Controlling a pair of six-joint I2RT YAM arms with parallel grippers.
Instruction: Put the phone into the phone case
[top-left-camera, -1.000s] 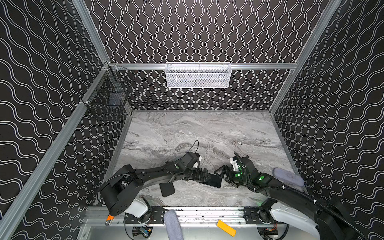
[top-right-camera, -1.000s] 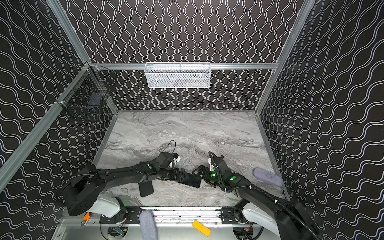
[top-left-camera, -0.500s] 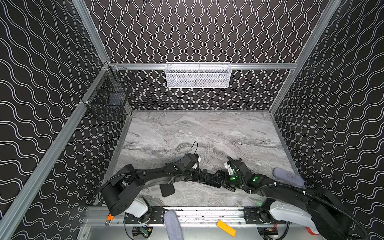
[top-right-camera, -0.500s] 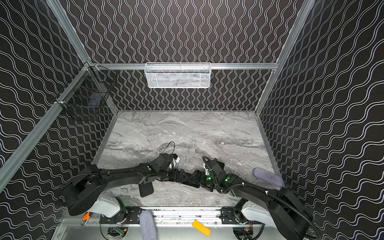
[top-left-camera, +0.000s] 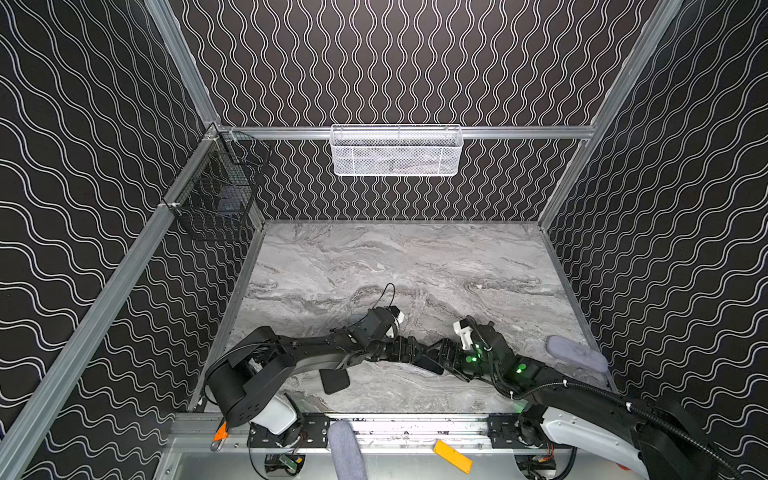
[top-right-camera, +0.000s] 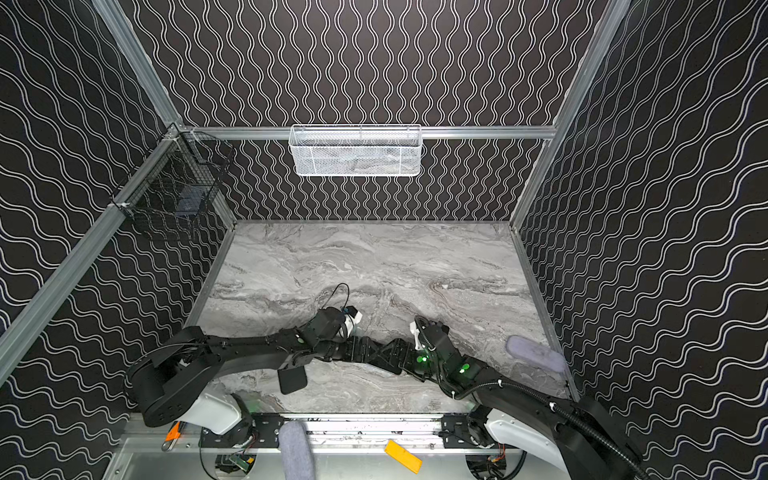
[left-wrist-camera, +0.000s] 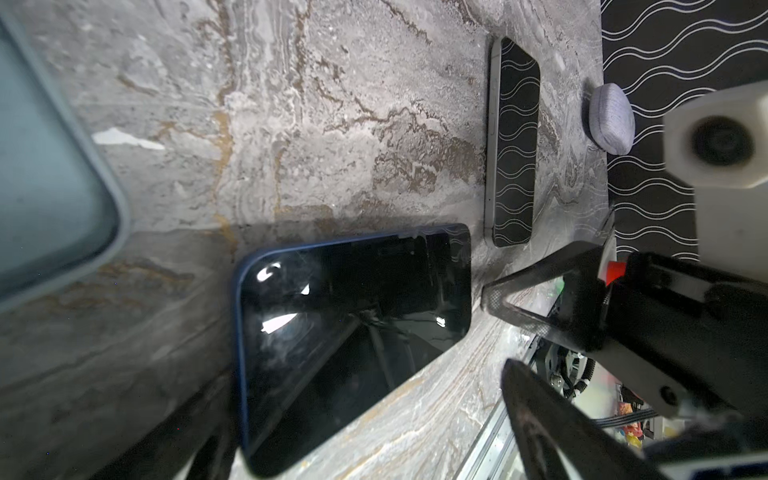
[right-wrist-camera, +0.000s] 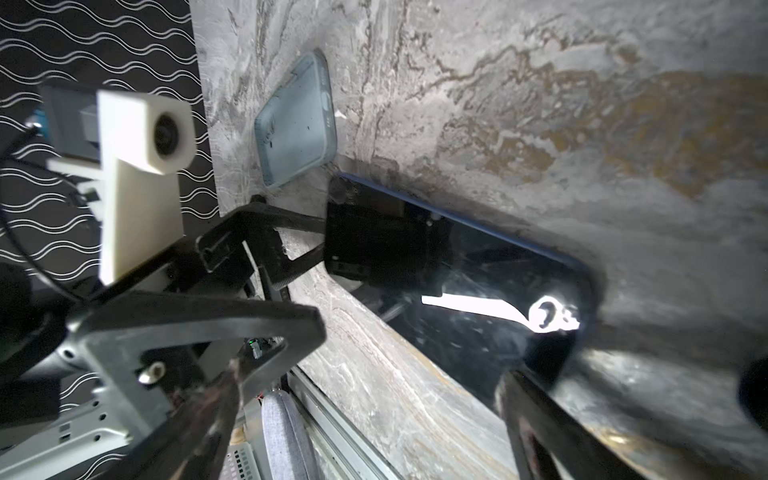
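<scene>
Phone (left-wrist-camera: 353, 332) flat on table (left-wrist-camera: 332, 124) between left gripper (right-wrist-camera: 326, 240) and right gripper (left-wrist-camera: 498, 328), both spread, empty.

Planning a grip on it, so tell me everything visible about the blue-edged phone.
The phone is a slim slab with rounded corners, a glossy black screen full of reflections, and a blue rim. It lies flat, screen up, on the marble table, outside the case. The open left hand and right hand sit at its opposite short ends; whether either touches it is unclear.
</scene>
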